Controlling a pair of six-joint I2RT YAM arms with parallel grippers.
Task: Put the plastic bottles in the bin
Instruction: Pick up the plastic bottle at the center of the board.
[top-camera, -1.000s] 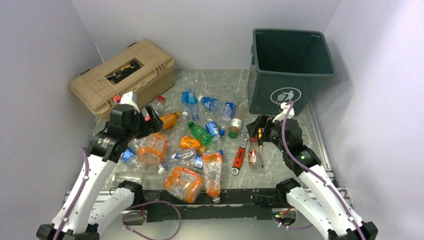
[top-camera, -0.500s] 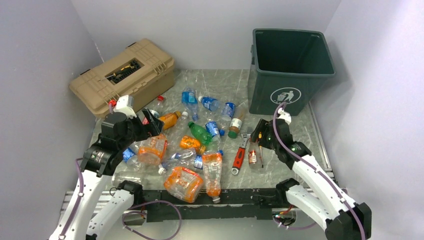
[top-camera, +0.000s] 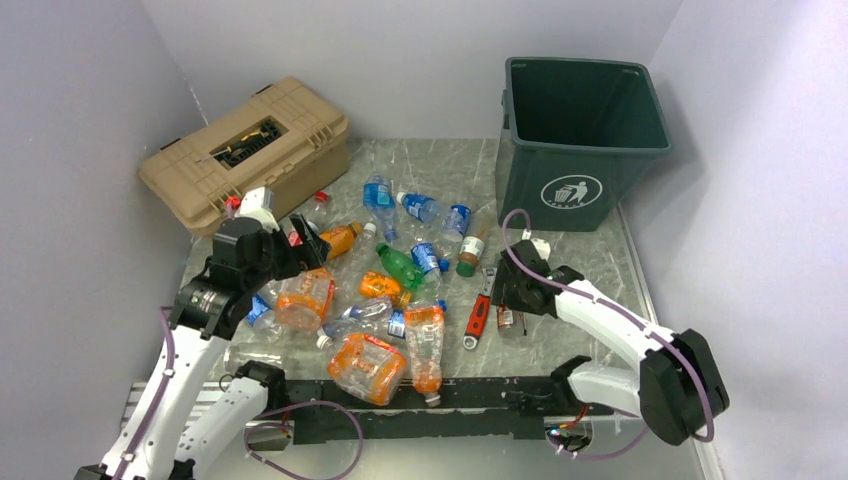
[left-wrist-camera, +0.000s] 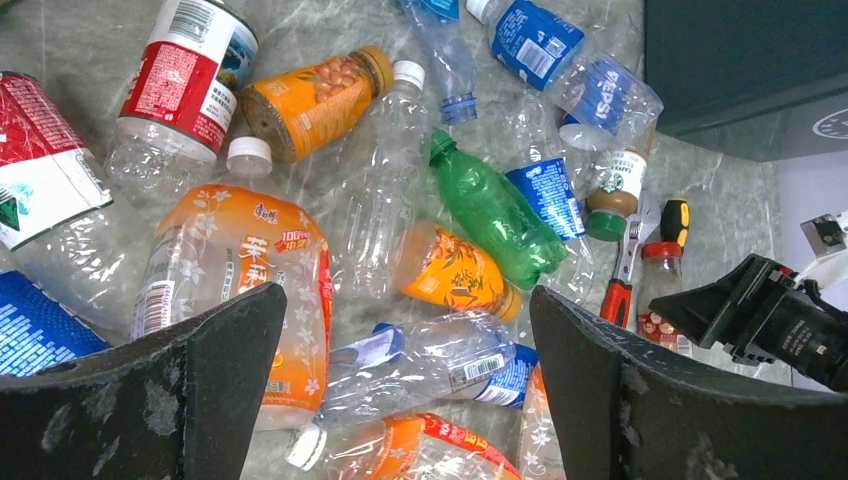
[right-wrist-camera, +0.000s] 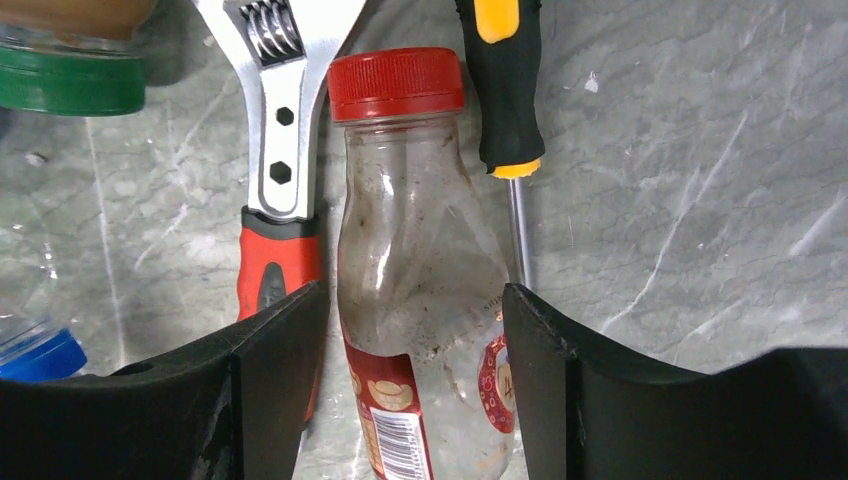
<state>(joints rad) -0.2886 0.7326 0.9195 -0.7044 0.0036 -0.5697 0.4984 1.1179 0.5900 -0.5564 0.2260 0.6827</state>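
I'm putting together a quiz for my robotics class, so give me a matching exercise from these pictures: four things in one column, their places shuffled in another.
1. clear red-capped plastic bottle
2. red-handled metal wrench
3. black-and-orange-handled screwdriver
4. dark green square plastic bin

A. far right corner of the table
B. lying left of the bottle
C. between the fingers of the right gripper
D. lying right of the bottle

Pairs: 1-C, 2-B, 3-D, 4-A

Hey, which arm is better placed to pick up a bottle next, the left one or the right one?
Right. The right gripper straddles the red-capped bottle lying between the wrench and screwdriver, near the bin. The left gripper hangs open above the pile with nothing in its grasp.
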